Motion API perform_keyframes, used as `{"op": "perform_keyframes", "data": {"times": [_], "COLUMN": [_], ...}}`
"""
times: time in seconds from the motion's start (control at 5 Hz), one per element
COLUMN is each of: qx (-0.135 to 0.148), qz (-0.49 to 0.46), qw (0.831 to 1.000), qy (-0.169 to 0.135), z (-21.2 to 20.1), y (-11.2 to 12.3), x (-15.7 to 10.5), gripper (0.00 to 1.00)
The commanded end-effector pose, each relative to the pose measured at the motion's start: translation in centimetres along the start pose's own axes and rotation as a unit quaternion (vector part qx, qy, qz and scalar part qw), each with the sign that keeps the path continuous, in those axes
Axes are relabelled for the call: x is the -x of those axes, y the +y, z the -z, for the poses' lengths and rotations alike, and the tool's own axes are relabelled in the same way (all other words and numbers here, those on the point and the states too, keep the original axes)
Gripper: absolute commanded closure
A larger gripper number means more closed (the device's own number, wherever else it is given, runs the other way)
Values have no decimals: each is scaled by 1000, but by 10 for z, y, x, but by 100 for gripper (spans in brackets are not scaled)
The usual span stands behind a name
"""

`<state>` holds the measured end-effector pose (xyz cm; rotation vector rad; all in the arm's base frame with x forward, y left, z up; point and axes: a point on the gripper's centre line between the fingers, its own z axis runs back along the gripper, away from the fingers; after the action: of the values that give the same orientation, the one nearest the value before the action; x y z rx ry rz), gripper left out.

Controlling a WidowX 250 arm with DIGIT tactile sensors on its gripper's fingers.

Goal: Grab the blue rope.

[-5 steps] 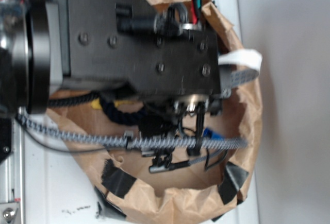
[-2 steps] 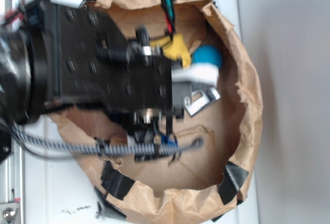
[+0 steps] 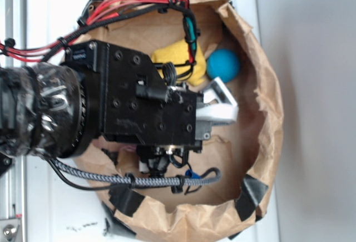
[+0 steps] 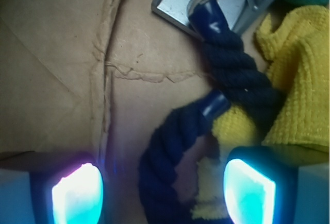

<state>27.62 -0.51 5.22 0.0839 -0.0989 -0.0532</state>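
The blue rope (image 4: 234, 74) is a thick navy twisted cord with shiny blue tips. It lies on brown paper, one end resting on a silver metal piece (image 4: 216, 2). Its other part curls down (image 4: 165, 157) between my fingers. My gripper (image 4: 162, 193) is open and hovers just over this curl, with a glowing fingertip (image 4: 77, 195) on each side and nothing held. In the exterior view the black arm (image 3: 144, 103) hides the rope.
A yellow cloth (image 4: 299, 80) (image 3: 178, 64) lies against and under the rope on the right. A teal ball (image 3: 223, 64) sits beside it. Crumpled brown paper walls (image 3: 267, 114) with black tape (image 3: 253, 194) ring the work area.
The arm has dropped lower into the paper-lined area and shifted, uncovering the yellow cloth, ball and metal piece. The rope, seen earlier beside the arm, is now under it.
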Motion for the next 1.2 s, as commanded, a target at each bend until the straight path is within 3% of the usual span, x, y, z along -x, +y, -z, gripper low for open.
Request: {"op": "perform_keyframes", "data": {"times": [0.0, 0.2, 0.6, 0.8, 1.0], "qx": [27, 63, 69, 92, 127], "qz": [26, 22, 38, 33, 1], "qw": [999, 997, 995, 994, 989], "qy": [-16, -28, -59, -56, -75], "z": [0, 5, 2, -4, -13], "y": [-18, -22, -23, -14, 1], "x": [-10, -8, -2, -3, -6], "gripper": [0, 0, 0, 0, 0]}}
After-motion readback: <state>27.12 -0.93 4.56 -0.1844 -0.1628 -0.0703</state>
